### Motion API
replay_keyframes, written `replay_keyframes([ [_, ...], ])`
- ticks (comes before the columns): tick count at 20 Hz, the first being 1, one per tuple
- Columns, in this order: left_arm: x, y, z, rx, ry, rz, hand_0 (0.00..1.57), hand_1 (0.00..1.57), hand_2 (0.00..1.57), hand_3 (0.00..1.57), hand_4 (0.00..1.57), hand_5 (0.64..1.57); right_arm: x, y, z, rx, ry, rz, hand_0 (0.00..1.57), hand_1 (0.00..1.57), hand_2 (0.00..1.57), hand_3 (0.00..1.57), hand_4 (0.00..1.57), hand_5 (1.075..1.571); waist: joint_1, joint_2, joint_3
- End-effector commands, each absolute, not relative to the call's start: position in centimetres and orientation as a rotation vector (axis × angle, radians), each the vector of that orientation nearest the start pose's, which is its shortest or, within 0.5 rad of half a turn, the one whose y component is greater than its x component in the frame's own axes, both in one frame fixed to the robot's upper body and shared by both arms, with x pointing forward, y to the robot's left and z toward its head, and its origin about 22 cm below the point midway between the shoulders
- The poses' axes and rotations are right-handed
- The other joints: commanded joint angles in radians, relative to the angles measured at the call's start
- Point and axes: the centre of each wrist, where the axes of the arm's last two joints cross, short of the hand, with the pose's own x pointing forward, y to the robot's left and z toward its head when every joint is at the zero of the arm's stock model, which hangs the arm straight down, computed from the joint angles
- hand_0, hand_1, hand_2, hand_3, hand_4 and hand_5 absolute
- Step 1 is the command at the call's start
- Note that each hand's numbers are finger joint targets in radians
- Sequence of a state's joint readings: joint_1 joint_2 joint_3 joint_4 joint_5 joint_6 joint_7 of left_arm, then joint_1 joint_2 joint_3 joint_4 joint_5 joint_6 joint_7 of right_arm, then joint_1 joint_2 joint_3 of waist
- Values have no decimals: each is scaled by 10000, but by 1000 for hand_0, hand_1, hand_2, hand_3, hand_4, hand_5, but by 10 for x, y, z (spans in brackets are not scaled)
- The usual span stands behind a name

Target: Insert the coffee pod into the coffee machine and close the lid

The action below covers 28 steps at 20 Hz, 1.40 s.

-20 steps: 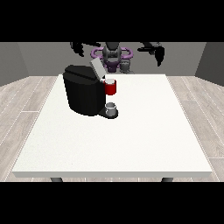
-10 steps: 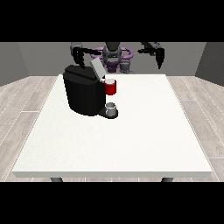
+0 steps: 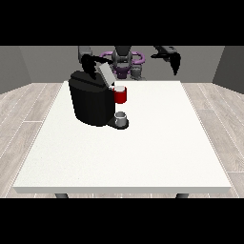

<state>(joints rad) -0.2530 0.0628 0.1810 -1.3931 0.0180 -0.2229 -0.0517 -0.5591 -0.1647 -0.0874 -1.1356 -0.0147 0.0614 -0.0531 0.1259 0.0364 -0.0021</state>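
Observation:
The black coffee machine [image 3: 90, 102] stands on the white table [image 3: 143, 152], left of the middle, with its grey lid [image 3: 106, 74] tilted up. A red thing at the machine [image 3: 120, 94] sits at its front. A small grey thing [image 3: 121, 117] rests on the machine's base below it. Another grey thing [image 3: 137, 71] shows at the table's far edge by the robot's body. The hand at the view's left [image 3: 87, 64] hangs just behind the machine's top, close to the lid. The hand at the view's right [image 3: 174, 61] is raised over the far right edge, fingers pointing down and holding nothing.
The robot's torso [image 3: 123, 59] stands behind the far edge of the table. The table's white top stretches towards the camera in front of the machine and to its right. Grey wood floor surrounds the table.
The hand at the view's left has come down and inwards to the machine's top by the lid. The hand at the view's right has shifted slightly, its fingers now hanging down.

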Motion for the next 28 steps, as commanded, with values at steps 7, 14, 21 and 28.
replay_keyframes([
  [7, 296, 272, 16, -504, -17102, -1380, 0, 0, 0, 0, 0, 1571, 392, -227, 84, -188, -17110, 2736, 0, 0, 0, 0, 0, 1571, 81, 548, 20],
  [14, 299, 279, 9, -192, -16753, -822, 0, 0, 0, 0, 0, 1571, 384, -188, 69, 523, -17162, 3374, 0, 0, 0, 0, 0, 1571, -393, 357, 19],
  [21, 303, 282, 29, -333, -16605, -1381, 0, 0, 0, 0, 169, 1571, 401, -186, 87, 276, -17215, 3458, 0, 0, 0, 0, 154, 1571, 96, 272, 21],
  [28, 317, 269, 33, -545, -17055, -1277, 0, 0, 0, 0, 154, 1571, 408, -147, 113, -231, -17852, 4579, 0, 0, 0, 0, 125, 1571, 135, 521, 21],
])
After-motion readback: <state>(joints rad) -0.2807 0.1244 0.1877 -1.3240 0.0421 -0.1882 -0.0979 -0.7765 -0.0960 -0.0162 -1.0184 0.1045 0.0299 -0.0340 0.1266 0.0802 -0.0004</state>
